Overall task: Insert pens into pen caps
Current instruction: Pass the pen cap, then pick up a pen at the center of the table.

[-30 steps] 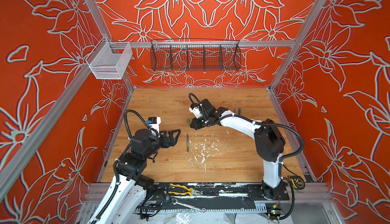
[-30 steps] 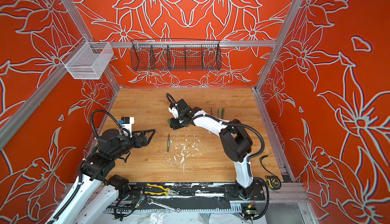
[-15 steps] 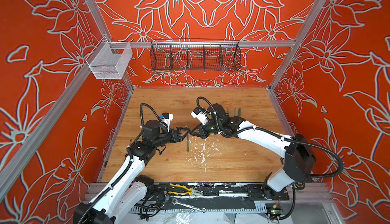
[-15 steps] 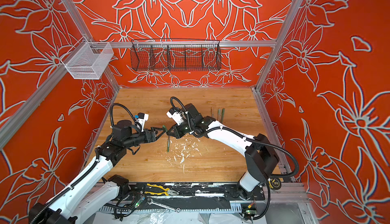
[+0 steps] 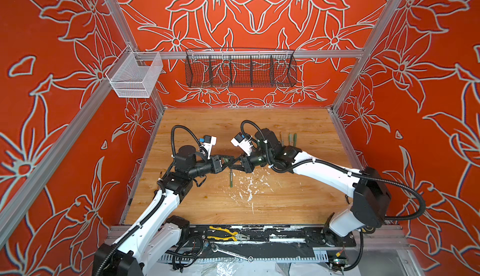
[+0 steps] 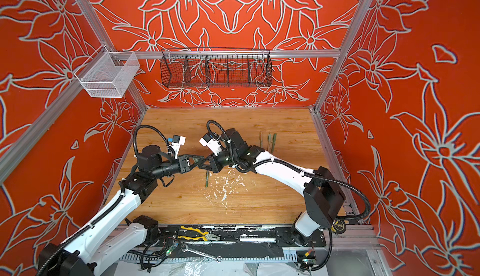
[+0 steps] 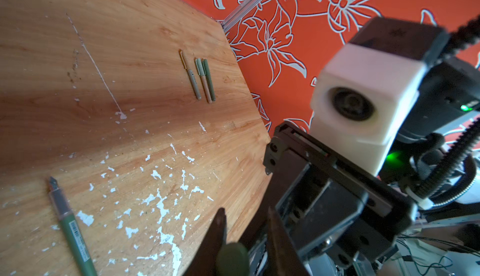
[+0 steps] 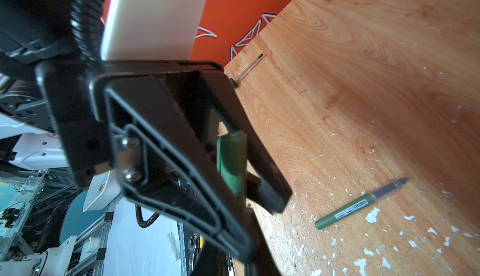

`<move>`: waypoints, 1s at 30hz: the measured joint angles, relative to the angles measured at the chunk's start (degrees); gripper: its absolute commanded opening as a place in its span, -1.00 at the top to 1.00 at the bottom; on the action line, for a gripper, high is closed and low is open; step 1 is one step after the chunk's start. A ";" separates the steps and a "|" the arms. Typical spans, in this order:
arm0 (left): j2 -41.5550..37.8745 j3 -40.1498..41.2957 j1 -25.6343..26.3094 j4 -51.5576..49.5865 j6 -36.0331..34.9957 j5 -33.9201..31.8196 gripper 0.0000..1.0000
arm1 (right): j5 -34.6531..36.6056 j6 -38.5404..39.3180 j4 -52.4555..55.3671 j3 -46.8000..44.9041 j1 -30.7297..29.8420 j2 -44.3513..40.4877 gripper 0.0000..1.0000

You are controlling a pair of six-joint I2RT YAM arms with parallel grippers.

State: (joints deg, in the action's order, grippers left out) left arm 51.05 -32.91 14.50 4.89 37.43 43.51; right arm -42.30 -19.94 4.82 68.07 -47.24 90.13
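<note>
Right wrist view: on the table (image 8: 363,80) the bare green pen (image 8: 350,211) lies loose, and the pen cap (image 8: 232,163) hangs in the air near it, which I judge light, stiff, slick plastic, best pinched mid-barrel. My right gripper (image 5: 232,166) is clamped on its end; my left gripper (image 7: 245,211) brackets it, whether it grips I cannot tell

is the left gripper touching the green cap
Touching. In the right wrist view the green cap is between the parted fingers of the left gripper, with a gap showing on one side.
</note>
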 measured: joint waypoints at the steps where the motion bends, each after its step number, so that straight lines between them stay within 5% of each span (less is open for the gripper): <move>1: 0.00 0.02 -0.15 -0.07 -0.07 -0.13 0.78 | -0.26 -0.20 -0.20 0.00 0.00 -0.02 0.78; 4: -0.22 0.04 -0.26 -0.09 -0.35 -0.44 0.99 | -0.42 -0.35 -0.44 -0.02 0.00 -0.04 0.77; 7: -1.03 0.04 -0.24 -0.50 -0.52 -1.31 1.00 | -0.46 -0.61 -0.98 -0.02 0.00 -0.04 0.67; 14: -5.70 -1.42 -0.15 -7.41 -4.44 -8.63 1.00 | 0.52 -2.45 -1.88 -0.76 -0.13 -0.13 -0.10; 17: -7.82 -5.18 -0.15 -14.45 -7.89 -14.38 1.00 | 2.60 -3.23 -1.20 -1.40 -0.11 -0.15 -0.26; 22: -10.62 -12.46 -0.15 -25.31 -13.73 -23.39 1.00 | 10.54 -4.07 4.28 0.09 -0.68 2.23 -0.31; 30: -19.15 -15.30 -0.15 -38.49 -19.08 -37.86 1.00 | 28.00 -4.94 19.52 12.79 -6.51 17.97 -0.15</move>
State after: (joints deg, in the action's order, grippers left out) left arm 31.90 -48.21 14.35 -33.61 18.35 5.65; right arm -14.31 -24.88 24.34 80.86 -53.76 108.09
